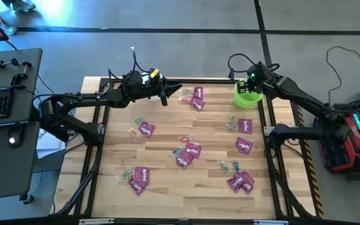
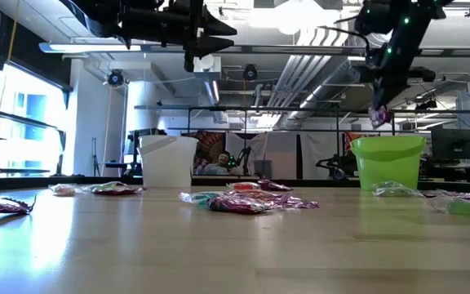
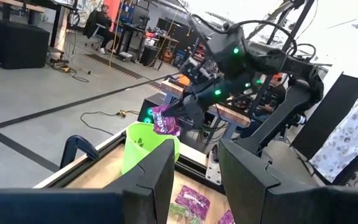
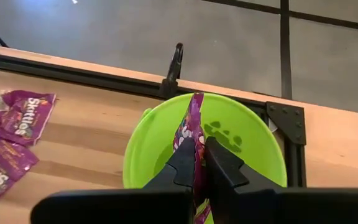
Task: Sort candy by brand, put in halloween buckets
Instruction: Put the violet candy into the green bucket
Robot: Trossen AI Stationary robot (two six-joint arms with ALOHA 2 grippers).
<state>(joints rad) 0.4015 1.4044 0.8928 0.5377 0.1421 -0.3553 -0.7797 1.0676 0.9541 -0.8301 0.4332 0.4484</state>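
Hanging over the green bucket (image 4: 229,134) at far right, right gripper (image 4: 197,163) clamped on a purple packet (image 4: 191,127); left gripper (image 1: 165,95) raised, fingers apart, empty.

A pale wooden desk (image 1: 161,153) with a black frame carries a lime bucket (image 1: 247,98) at its far right corner and a white bucket (image 2: 168,161) at the far edge. Purple packets (image 1: 193,150) and small clear-wrapped sweets (image 1: 134,129) lie scattered in loose clusters across the wood.
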